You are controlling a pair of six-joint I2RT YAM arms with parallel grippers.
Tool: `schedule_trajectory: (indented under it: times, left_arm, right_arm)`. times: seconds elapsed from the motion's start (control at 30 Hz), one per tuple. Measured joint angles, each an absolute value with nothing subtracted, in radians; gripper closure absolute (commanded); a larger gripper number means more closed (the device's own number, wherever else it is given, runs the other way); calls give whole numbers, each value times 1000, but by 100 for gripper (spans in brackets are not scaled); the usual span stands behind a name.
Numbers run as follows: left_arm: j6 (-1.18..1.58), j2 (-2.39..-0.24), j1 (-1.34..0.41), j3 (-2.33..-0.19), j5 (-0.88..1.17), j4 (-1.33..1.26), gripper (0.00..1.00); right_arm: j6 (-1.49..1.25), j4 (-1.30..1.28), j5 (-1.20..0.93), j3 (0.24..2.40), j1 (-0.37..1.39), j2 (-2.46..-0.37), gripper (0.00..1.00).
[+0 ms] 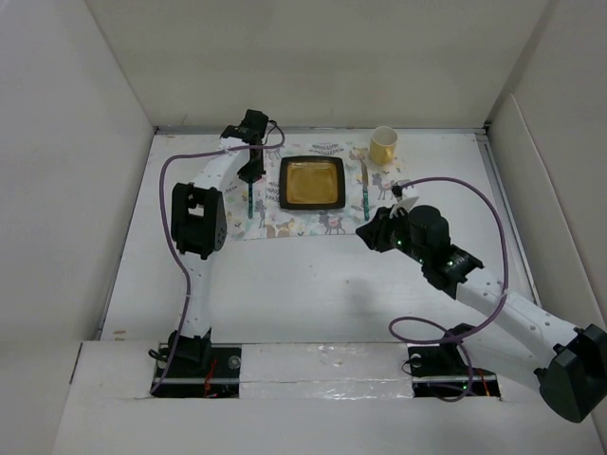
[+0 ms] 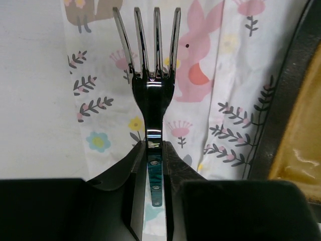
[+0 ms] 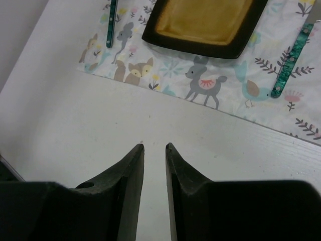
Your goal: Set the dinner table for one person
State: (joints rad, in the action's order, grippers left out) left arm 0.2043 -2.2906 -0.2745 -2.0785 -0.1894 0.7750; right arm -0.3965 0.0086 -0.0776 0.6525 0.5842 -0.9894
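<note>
The white table (image 1: pixel 313 294) extends from the arm bases to the far wall; its long axis cannot be judged. A printed mat (image 1: pixel 303 225) is laid at its far centre. A square black plate (image 1: pixel 312 182) with a yellow well is centred on the mat. A yellow cup (image 1: pixel 382 145) is stood upright at the mat's far right corner; its contents cannot be seen. A knife (image 1: pixel 366 194) is laid right of the plate, near-to-far. A fork (image 2: pixel 153 80), tines toward the far wall, is pinched at the handle by the left tool (image 2: pixel 153 146), left of the plate. The right tool (image 3: pixel 154 148) is held over bare table, jaws slightly apart, gripping nothing.
</note>
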Motion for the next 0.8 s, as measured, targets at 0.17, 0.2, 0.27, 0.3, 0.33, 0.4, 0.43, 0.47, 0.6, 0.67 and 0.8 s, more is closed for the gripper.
schedule_trajectory:
  times: [0.17, 0.2, 0.27, 0.3, 0.33, 0.4, 0.43, 0.47, 0.6, 0.67, 0.8]
  left_arm:
    - [195, -2326, -273, -2077, -188, 765, 100]
    - [194, -2329, -273, -2076, -187, 762, 100]
    - [191, -2331, -274, -2076, -185, 756, 100]
    - [191, -2331, -274, -2076, -183, 751, 99]
    - [191, -2331, -274, -2076, -183, 746, 96]
    - [191, -2331, -274, -2076, -184, 740, 78]
    - [192, -2331, -274, -2076, -186, 739, 73]
    - [191, -2331, -274, -2076, -188, 737, 69]
    - [201, -2331, -274, -2067, -200, 715, 43]
    - [207, -2331, -274, -2052, -204, 703, 36]
    - [219, -2319, -274, -2031, -204, 699, 33]
  right_arm:
    - [-396, 9, -67, 653, 590, -1010, 70]
    - [-397, 8, -63, 653, 591, -1013, 70]
    - [-396, 9, -59, 653, 593, -1016, 70]
    - [-396, 8, -57, 653, 593, -1016, 70]
    - [-396, 8, -54, 653, 593, -1017, 70]
    - [-396, 9, -43, 653, 593, -1018, 70]
    - [-396, 8, -38, 653, 593, -1020, 70]
    - [-396, 8, -34, 653, 593, -1021, 70]
    - [-397, 8, -10, 653, 593, -1023, 69]
    - [-396, 7, 2, 653, 593, -1023, 66]
    - [-397, 6, 19, 653, 593, -1022, 61]
